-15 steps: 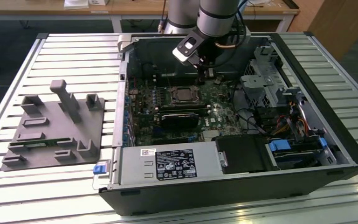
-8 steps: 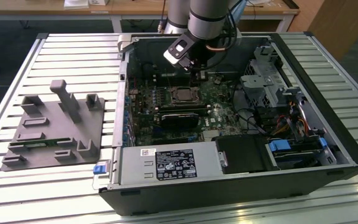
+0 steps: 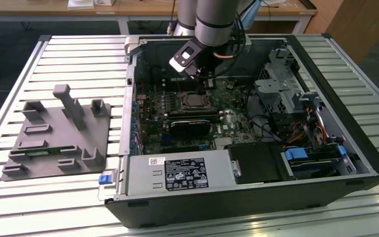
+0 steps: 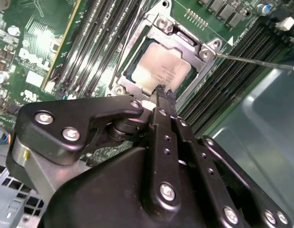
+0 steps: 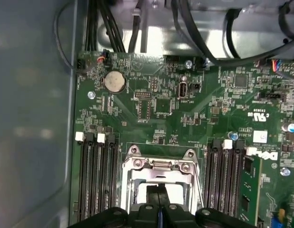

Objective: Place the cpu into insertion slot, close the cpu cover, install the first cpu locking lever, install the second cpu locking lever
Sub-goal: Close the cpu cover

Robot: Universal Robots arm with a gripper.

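The cpu point(image 4: 159, 71) lies flat in the insertion slot point(image 3: 193, 101) of the green motherboard, its silver top showing through the window of the cpu cover point(image 4: 187, 45). The cover is down over the chip; its silver frame also appears in the first wrist view point(image 5: 156, 168). One thin locking lever point(image 4: 256, 61) sticks out free over the memory slots, away from the socket. My gripper point(image 4: 163, 92) hangs just above the socket, its fingers pressed together with nothing between them. In the exterior view the gripper point(image 3: 205, 79) sits inside the case, slightly behind the socket.
Long black memory slots point(image 4: 232, 80) flank the socket on both sides. A black card point(image 3: 189, 123) lies in front of it, and a power supply point(image 3: 166, 175) beyond that. Drive cage and cables point(image 3: 282, 89) fill the exterior view's right. A grey fixture plate point(image 3: 55, 136) stands outside the case.
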